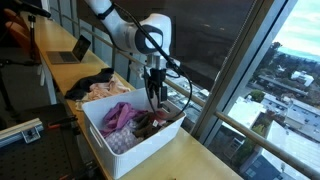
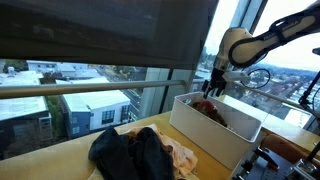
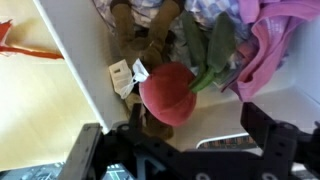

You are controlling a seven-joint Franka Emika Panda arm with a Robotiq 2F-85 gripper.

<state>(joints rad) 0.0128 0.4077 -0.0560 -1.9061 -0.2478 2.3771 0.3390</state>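
Wrist view: the hand [image 3: 185, 150] enters from 6 o'clock with its two dark fingers [image 3: 100, 150] spread wide apart and gripping nothing. Just past the gap, toward 12 o'clock, a round red plush [image 3: 170, 92] lies inside a white bin [image 3: 85, 60]. I cannot tell whether the fingers touch it. Green leaves [image 3: 215, 50] stick out from the plush at its 1 o'clock. A small white tag [image 3: 125, 75] sits at its 9 o'clock, against the bin wall. A brown cloth [image 3: 140, 25] lies at 11 o'clock of the plush and a pink cloth [image 3: 275, 45] at 2 o'clock. The pale wood worktop [image 3: 30, 100] shows outside the wall, at 9 o'clock.

In both exterior views the hand [image 1: 155, 90] [image 2: 213, 85] points straight down over the bin [image 1: 135, 155] [image 2: 200, 125], close above its contents. In an exterior view the pink cloth [image 1: 118, 115] fills the bin's 9 o'clock half. A pile [image 1: 100, 88] of dark and peach clothes lies on the worktop [image 1: 190, 160] at 11 o'clock of the bin, and a laptop [image 1: 70, 50] stands farther off the same way. In an exterior view the pile [image 2: 140, 150] lies at 8 o'clock of the bin, beside a window [image 2: 80, 80].
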